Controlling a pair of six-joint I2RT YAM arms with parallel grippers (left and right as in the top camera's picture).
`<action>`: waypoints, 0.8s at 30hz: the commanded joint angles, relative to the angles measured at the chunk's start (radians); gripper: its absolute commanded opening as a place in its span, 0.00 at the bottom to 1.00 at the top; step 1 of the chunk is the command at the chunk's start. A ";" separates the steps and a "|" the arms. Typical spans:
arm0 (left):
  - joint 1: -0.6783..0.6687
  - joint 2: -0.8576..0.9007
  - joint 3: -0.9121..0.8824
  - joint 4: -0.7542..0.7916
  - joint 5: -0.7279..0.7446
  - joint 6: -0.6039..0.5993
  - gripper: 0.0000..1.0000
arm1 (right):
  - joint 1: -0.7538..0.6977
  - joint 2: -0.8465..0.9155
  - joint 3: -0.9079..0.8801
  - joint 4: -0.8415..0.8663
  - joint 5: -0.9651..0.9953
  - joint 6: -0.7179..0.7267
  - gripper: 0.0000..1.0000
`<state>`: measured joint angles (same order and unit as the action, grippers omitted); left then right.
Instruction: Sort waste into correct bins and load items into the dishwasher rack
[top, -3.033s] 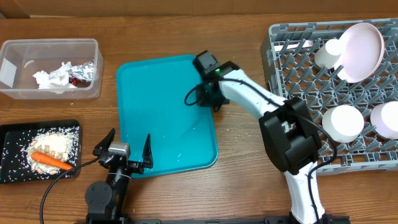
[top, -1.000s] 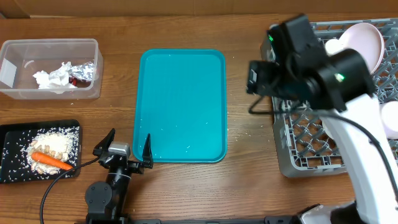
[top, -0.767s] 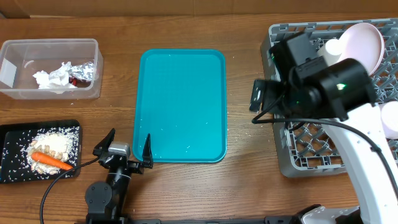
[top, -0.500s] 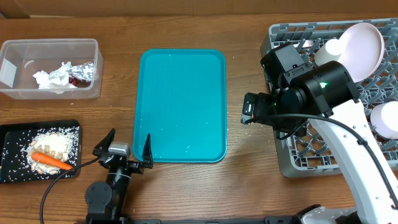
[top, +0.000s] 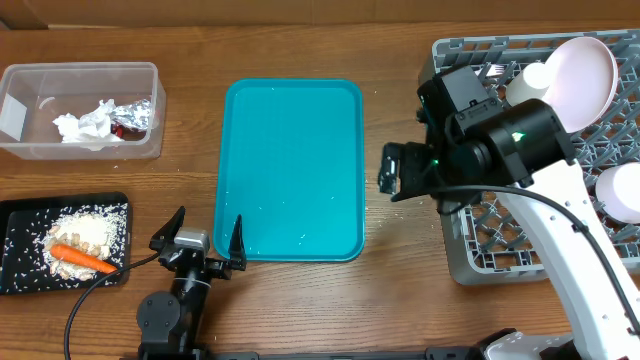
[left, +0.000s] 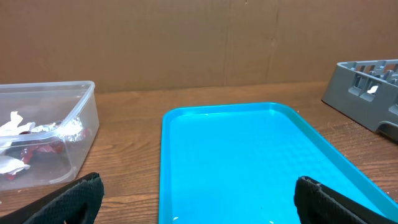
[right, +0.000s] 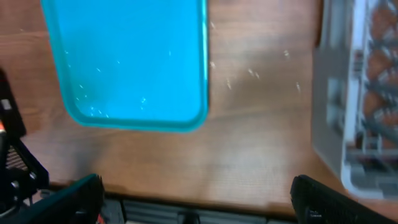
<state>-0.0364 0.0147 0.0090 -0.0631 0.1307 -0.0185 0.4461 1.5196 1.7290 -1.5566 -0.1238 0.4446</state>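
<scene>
Teal smooth round-cornered tray (top: 293, 165) on wood-grain desk (top: 400, 300).
Fingers spread wide on left end effector (top: 208, 228) and right end effector (right: 196, 198); gridded grey rack (top: 480, 245) right.

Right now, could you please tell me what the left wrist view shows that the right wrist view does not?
Only the left wrist view shows the clear tub holding crumpled napkins and the foil wrapper. Only the right wrist view shows pale crumbs scattered on the wooden table. Both show the teal tray and the grey rack.
</scene>
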 joint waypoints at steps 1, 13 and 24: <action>0.011 -0.010 -0.004 -0.002 -0.007 0.019 1.00 | 0.005 -0.056 -0.066 0.091 -0.002 -0.109 1.00; 0.011 -0.010 -0.004 -0.002 -0.007 0.019 1.00 | -0.068 -0.462 -0.587 0.633 -0.021 -0.166 1.00; 0.011 -0.010 -0.004 -0.002 -0.007 0.019 1.00 | -0.351 -0.953 -1.164 1.099 -0.282 -0.304 1.00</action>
<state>-0.0364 0.0147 0.0090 -0.0635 0.1307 -0.0185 0.1547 0.6670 0.6575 -0.5068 -0.3328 0.1875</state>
